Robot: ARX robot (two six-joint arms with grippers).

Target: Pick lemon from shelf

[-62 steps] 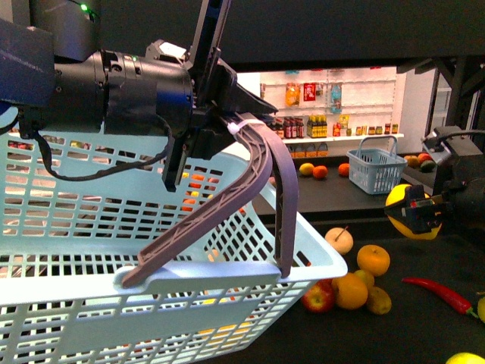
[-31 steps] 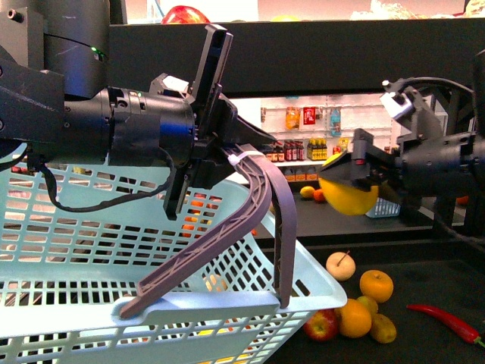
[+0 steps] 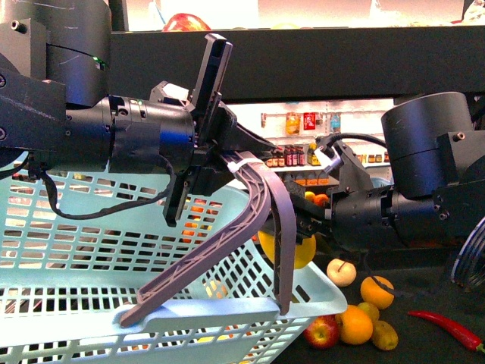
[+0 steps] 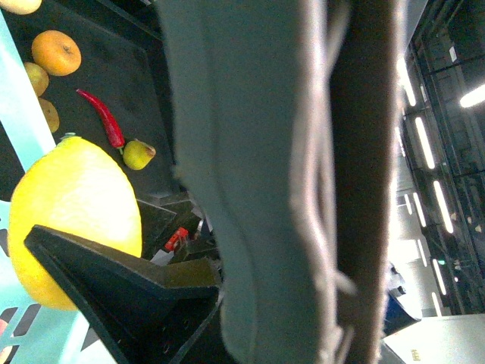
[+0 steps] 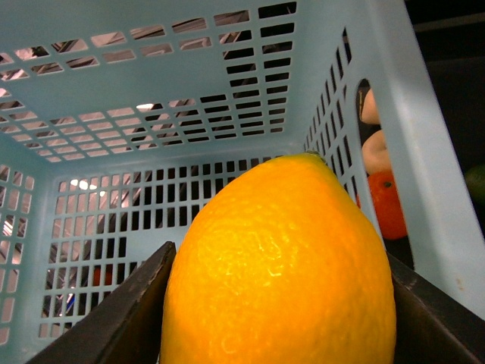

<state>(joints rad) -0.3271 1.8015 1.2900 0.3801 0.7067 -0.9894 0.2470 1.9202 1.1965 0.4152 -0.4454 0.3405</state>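
Lemon (image 3: 304, 249) off the shelf (image 3: 341, 70), clamped in right gripper (image 3: 306, 227). Jaws closed on it from both sides; in right wrist view the dark fingers (image 5: 127, 312) press either flank of the fruit (image 5: 280, 273). Lemon sits in the air just above the right-hand rim of the light-blue basket (image 3: 76, 227), partly hidden behind the basket handle (image 3: 261, 199) in front view. Right wrist cam looks past the lemon into the basket's slotted interior (image 5: 151, 98). Left gripper (image 3: 233, 161) closed on top of the grey-purple handle, holding the basket up in front of the robot; white zip tie at the grip pt. Left wrist view mostly filled w/ the handle close-up (image 4: 250, 152), lemon (image 4: 76, 205) visible beside it. On the lower black shelf tier, below and right of the lemon: pale apple-shaped fruit (image 3: 341, 271), oranges (image 3: 377, 290), red apple (image 3: 322, 331), red chili (image 3: 447, 327). All lie apart from both grippers.
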